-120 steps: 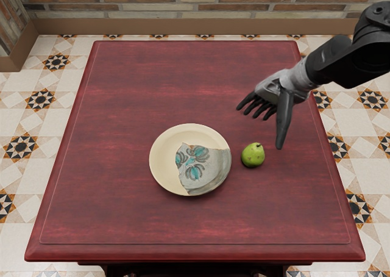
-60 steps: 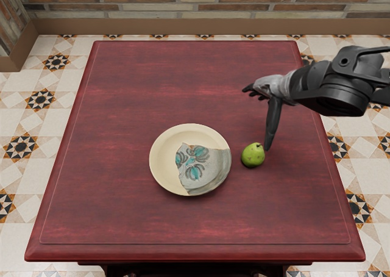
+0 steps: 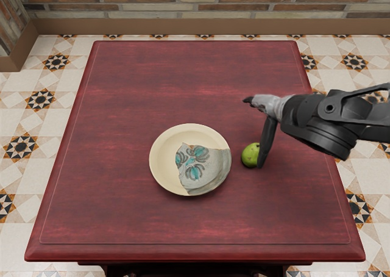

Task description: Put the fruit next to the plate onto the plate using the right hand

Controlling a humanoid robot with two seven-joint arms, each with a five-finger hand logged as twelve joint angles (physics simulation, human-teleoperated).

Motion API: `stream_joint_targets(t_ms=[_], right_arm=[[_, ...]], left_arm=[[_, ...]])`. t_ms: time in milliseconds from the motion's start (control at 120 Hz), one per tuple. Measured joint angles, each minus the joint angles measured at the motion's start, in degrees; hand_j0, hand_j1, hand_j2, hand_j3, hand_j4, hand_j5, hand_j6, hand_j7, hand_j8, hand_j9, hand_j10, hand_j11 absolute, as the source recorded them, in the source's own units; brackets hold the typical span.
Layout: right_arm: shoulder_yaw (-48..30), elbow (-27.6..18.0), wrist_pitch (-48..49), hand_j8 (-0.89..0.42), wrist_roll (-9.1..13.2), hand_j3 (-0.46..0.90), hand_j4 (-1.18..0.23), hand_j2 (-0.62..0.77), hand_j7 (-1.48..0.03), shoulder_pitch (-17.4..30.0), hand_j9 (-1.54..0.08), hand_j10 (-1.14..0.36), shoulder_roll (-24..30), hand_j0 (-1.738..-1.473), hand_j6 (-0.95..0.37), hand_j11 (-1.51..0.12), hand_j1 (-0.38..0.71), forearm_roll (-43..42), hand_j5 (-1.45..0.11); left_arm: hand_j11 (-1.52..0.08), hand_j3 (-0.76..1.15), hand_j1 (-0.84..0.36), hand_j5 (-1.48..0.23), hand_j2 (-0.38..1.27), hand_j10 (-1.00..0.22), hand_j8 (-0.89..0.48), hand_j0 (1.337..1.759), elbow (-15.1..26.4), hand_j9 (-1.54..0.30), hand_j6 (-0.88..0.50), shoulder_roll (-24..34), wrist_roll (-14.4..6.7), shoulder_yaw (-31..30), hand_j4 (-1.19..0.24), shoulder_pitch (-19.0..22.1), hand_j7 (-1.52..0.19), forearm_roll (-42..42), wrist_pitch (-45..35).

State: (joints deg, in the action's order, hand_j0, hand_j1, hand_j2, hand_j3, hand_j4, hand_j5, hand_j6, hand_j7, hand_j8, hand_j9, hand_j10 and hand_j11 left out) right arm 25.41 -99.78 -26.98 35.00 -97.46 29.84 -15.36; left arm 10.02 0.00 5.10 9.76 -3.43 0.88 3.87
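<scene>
Pear sits on the table, just right of the plate, not on it. Right hand is over the pear's right side, fingers extended, not closed on it; one digit points down against the pear.

The right arm comes in from the right edge, and its thick dark forearm lies almost level and points to the left. At its end sits the grey right hand. One dark digit hangs straight down, long and stiff. The other fingers reach out to the left, well apart from it. The hand is spread wide and is not closed on anything.
</scene>
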Motion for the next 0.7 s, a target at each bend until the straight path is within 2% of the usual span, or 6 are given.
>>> stream_joint_targets(t_ms=[158,442,700], right_arm=[[3.50,-0.17,-6.15,0.00,0.00,0.00,0.00,0.00,0.00,0.13,0.00,0.00,-3.46,-1.658,0.00,0.00,-0.35,-0.01,0.00],[6.34,-0.21,-7.90,-0.01,0.00,0.00,-0.01,0.00,-0.01,2.18,-0.01,-0.01,-6.35,-1.658,-0.01,-0.01,-0.34,-0.08,-0.01],[7.56,-0.03,-8.02,-0.12,0.00,0.00,-0.12,-0.02,-0.15,4.13,-0.15,-0.12,-4.89,-1.658,-0.12,-0.15,-0.21,-1.85,-0.15]], left_arm=[[-0.01,0.00,0.34,-0.01,0.00,-0.01,-0.01,1.658,0.00,-0.01,-0.01,0.00,0.00,0.00,-0.01,0.00,-0.01,0.00,0.00],[-0.01,0.00,0.34,-0.01,0.00,-0.01,-0.01,1.658,0.00,-0.01,-0.01,0.00,0.00,0.00,-0.01,0.00,-0.01,0.00,0.00],[-0.01,0.00,0.34,-0.01,0.00,-0.01,-0.01,1.658,0.00,-0.01,-0.01,0.00,0.00,0.00,-0.01,0.01,-0.01,0.00,0.00]])
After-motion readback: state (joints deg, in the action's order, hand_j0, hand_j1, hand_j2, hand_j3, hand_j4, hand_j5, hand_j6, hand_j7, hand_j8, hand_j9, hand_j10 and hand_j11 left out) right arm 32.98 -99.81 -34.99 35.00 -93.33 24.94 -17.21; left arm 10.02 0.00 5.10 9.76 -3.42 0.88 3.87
